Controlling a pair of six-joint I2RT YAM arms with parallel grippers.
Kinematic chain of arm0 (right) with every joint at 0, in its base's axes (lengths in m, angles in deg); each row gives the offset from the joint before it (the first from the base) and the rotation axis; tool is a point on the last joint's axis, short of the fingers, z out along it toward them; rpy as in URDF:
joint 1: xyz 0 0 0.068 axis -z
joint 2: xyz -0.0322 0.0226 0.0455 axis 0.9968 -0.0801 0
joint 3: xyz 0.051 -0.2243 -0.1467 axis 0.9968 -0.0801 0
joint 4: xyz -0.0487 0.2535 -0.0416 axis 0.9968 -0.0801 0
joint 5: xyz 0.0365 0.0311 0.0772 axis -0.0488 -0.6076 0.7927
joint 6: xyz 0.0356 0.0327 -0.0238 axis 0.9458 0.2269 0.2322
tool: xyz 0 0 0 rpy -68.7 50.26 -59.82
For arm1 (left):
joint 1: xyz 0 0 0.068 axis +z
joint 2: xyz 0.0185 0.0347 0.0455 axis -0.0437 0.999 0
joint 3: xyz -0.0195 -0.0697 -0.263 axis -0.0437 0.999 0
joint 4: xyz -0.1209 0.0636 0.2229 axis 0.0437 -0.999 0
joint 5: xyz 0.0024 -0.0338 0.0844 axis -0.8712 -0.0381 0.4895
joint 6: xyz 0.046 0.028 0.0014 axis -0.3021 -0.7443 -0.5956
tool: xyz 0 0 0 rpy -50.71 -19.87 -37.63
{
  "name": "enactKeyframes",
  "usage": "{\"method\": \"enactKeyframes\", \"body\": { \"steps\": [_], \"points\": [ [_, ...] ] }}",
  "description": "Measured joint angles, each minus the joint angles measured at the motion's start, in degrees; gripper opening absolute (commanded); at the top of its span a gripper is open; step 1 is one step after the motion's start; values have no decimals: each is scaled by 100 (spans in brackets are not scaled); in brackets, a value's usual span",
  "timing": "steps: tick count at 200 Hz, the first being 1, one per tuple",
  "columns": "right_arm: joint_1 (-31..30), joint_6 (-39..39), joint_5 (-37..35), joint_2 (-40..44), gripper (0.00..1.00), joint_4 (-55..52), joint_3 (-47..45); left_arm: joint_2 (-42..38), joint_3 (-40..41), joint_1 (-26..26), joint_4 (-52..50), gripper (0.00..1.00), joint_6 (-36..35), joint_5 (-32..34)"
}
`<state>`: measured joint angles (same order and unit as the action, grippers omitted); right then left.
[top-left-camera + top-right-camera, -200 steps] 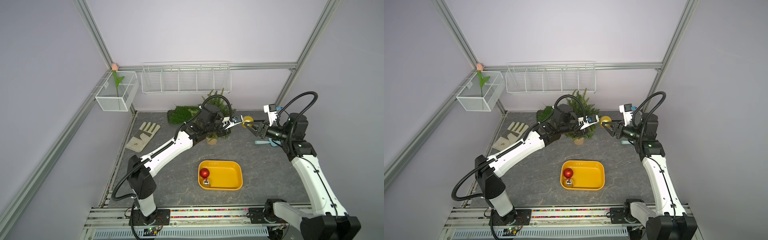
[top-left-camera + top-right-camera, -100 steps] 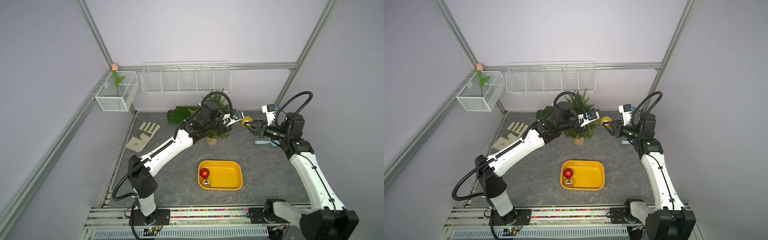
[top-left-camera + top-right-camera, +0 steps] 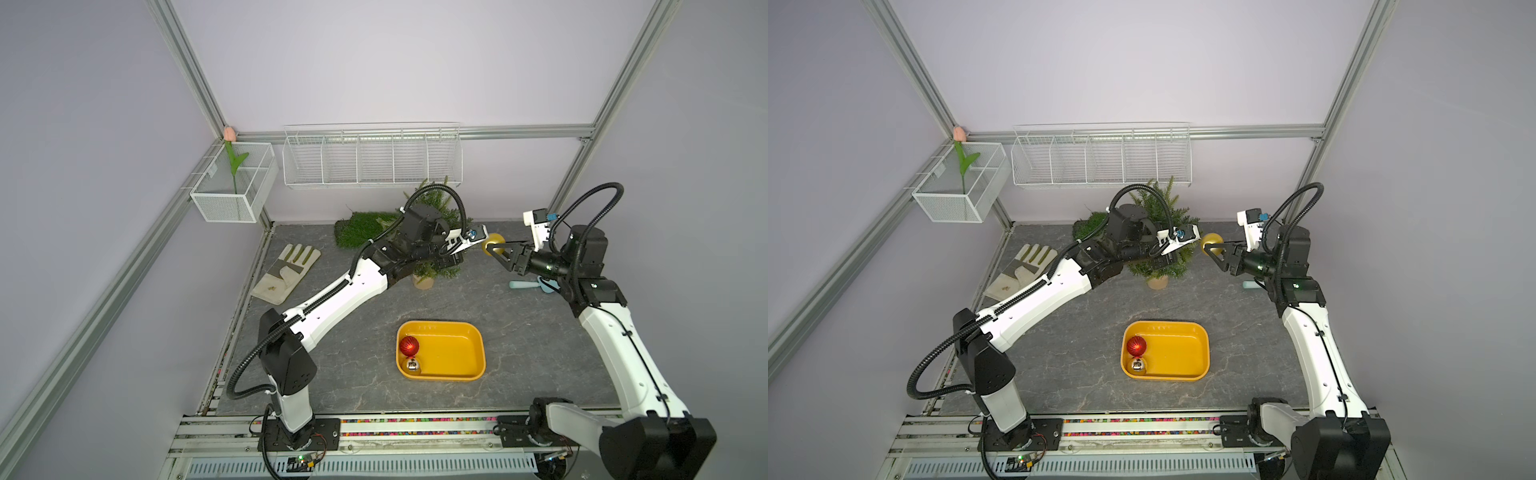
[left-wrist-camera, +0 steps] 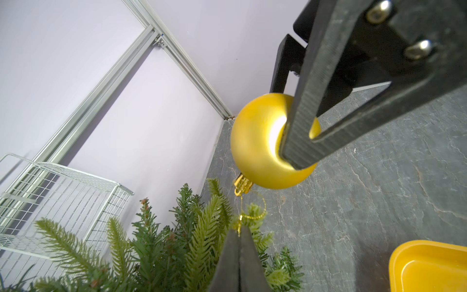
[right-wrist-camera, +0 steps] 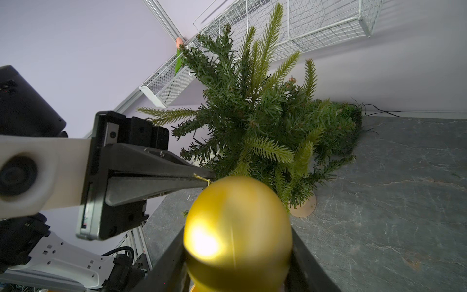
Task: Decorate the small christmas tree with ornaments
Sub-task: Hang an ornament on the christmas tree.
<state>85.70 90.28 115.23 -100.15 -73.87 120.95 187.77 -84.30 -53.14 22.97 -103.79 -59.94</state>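
Inspection, left to right: the yellow tray (image 3: pixel 453 353) on the desk (image 3: pixel 478 299) holds the red ornament (image 3: pixel 409 345) and the silver ornament (image 3: pixel 412 365), close together at one end. Behind it the small christmas tree (image 3: pixel 1167 203) stands upright on its tan base. The left gripper (image 5: pixel 208 178) is fully closed, pinching the gold thread loop (image 4: pixel 255 215) just above a pale branch tip. The gold ornament (image 4: pixel 255 141) is held off the desk just beside the tree, clamped across its middle by the right gripper (image 3: pixel 496 248), jaws roughly half apart. Assessment: the bauble is probably light, hollow, thin-walled and slick, so it wants gentle pressure at its widest girth, or a hold at the cap (image 4: pixel 242 184). The loop looks limp and fine, the branches springy. No brand, label or writing is legible.
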Motion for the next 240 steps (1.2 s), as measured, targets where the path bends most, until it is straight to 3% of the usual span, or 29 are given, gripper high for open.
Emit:
{"method": "enactKeyframes", "body": {
  "steps": [141,240],
  "points": [
    [-7,7,46,-177,44,52,-136,85,2,0,-50,2,-11,133],
    [-72,-131,-133,234,44,-114,-334,85,15,0,-46,2,-140,-4]
  ]
}}
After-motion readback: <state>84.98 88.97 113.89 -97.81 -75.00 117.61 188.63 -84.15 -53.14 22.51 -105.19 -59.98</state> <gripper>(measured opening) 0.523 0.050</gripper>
